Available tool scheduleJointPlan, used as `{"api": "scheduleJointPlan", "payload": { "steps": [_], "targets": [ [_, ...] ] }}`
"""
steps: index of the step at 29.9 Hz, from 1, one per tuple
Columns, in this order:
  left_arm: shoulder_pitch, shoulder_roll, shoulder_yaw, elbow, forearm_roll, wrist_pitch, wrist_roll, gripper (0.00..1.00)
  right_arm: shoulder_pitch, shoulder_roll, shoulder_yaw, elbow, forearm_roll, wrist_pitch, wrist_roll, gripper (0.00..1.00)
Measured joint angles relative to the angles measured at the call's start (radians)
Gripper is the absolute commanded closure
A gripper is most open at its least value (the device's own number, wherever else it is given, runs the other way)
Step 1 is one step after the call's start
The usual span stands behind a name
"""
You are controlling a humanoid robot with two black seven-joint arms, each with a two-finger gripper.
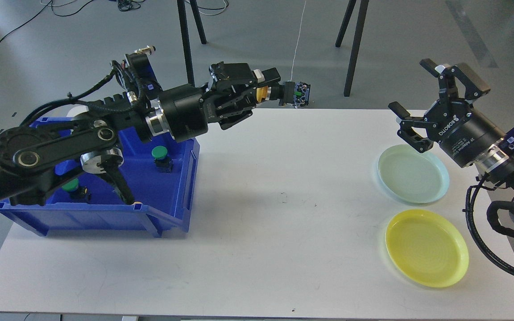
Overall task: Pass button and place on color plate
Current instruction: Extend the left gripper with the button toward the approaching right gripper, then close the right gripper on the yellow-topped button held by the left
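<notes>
A yellow-capped button [279, 92] is held in the left gripper [263, 91], whose fingers are closed around the yellow cap, with the dark body and its terminal block projecting to the right, raised above the far edge of the table [239, 249]. The right gripper [422, 104] is seen with its fingers spread wide and nothing between them, hovering above the pale green plate [413, 174]; the yellow plate [426, 247] lies just nearer, and both plates are bare. Two green-capped buttons [161, 157] remain in the blue bin [174, 196] under the left arm. The step in hand is judged to be the handover, not yet begun, since the two grippers are well apart. For a sound transfer, the projecting body should be presented side-on to the open fingers, and the receiving fingers should be closed on the dark body before the cap is released. The yellow plate is judged the matching destination. A slip is thought likely if the small terminal end alone is pinched.
</notes>
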Motion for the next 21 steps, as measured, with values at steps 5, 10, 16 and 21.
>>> {"api": "scheduleJointPlan", "payload": {
  "steps": [5,10,16,21],
  "targets": [
    [0.007,-0.029,-0.007,0.017,-0.02,-0.004,0.0,0.93,-0.003,0.044,0.019,0.052,-0.194,-0.013,0.023,0.0],
    [0.007,-0.031,-0.006,0.018,-0.024,-0.008,0.0,0.93,0.011,0.121,-0.01,0.06,-0.283,-0.047,0.024,0.0],
    [0.003,-0.033,-0.006,0.021,-0.026,-0.009,0.0,0.93,0.026,0.207,-0.052,0.056,-0.289,-0.067,0.024,0.0],
    [0.003,-0.034,-0.005,0.021,-0.026,-0.009,0.0,0.93,0.029,0.285,-0.06,0.051,-0.289,-0.094,0.024,0.0]
  ]
}}
